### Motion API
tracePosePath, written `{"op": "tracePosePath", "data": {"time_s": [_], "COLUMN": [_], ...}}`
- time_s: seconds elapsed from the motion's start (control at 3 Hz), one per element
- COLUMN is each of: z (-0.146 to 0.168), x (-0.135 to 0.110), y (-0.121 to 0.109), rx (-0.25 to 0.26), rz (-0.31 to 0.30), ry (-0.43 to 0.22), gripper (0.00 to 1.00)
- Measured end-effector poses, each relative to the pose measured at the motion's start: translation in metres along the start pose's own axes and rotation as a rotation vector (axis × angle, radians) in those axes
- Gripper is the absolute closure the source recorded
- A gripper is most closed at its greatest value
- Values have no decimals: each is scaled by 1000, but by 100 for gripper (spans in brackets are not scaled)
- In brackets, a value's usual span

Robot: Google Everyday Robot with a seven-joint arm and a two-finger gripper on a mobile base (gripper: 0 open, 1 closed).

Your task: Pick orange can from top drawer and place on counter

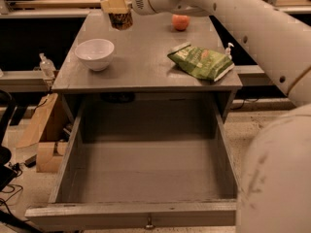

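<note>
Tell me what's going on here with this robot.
The robot's gripper is clamped on the orange can, holding it in the air over the far left part of the counter, beyond the white bowl. The top drawer stands pulled open. An apple and a green snack bag lie on the counter. The can is not yet set down.

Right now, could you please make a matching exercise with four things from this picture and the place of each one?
Things
1. orange can
2. white bowl
3. green snack bag
4. apple

Places
A. at the far edge of the counter, behind the bag
B. held in the claw, raised at the counter's far left
C. on the left side of the counter
D. on the right side of the counter, near its front edge

Pairs: 1-B, 2-C, 3-D, 4-A
</note>
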State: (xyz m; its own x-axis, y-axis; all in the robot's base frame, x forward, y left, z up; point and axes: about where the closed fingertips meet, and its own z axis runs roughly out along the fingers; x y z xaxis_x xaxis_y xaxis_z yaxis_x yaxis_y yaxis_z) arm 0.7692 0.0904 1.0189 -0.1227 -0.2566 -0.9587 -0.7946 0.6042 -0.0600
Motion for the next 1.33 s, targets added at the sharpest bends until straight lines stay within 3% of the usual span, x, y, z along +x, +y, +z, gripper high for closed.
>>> {"op": "tracePosePath", "data": {"time_s": [0.33,0.67,1.33], "z": [20,51,66], "x": [8,22,31], "y": [-43,-87,-85], "rx": [88,144,145], "rz": [33,31,22], "ry": [-37,-81,-72], "gripper": [100,100,100]}}
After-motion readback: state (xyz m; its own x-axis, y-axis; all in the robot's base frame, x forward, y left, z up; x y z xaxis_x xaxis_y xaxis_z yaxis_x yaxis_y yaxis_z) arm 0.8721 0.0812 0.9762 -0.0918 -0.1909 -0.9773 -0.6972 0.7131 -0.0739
